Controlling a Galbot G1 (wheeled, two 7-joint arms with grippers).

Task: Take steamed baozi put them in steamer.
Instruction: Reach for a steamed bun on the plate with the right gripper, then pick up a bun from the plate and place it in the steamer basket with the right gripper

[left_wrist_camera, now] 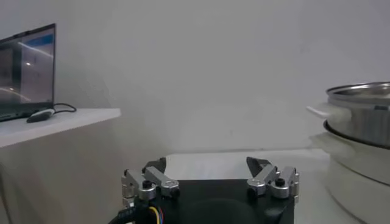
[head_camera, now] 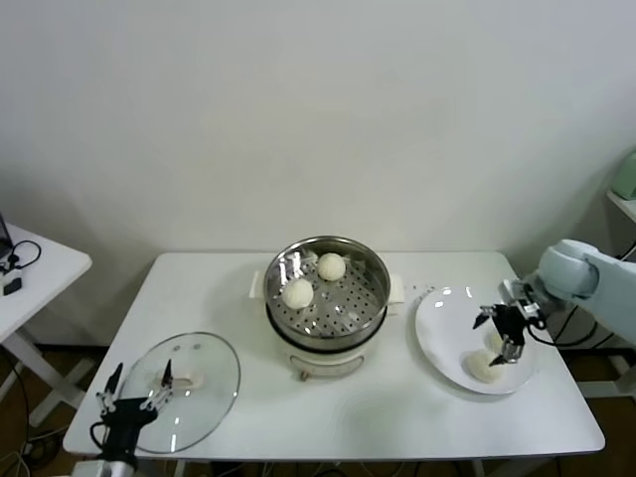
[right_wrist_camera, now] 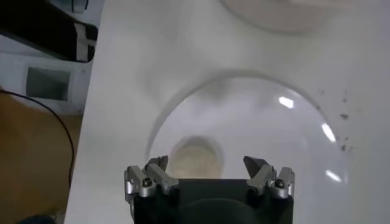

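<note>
Two baozi already sit in the steamer at frame center. The right gripper hangs wide open over the plate at right; center on the near bun, drop straight, close gently. The left gripper, open, idles lower left.
</note>
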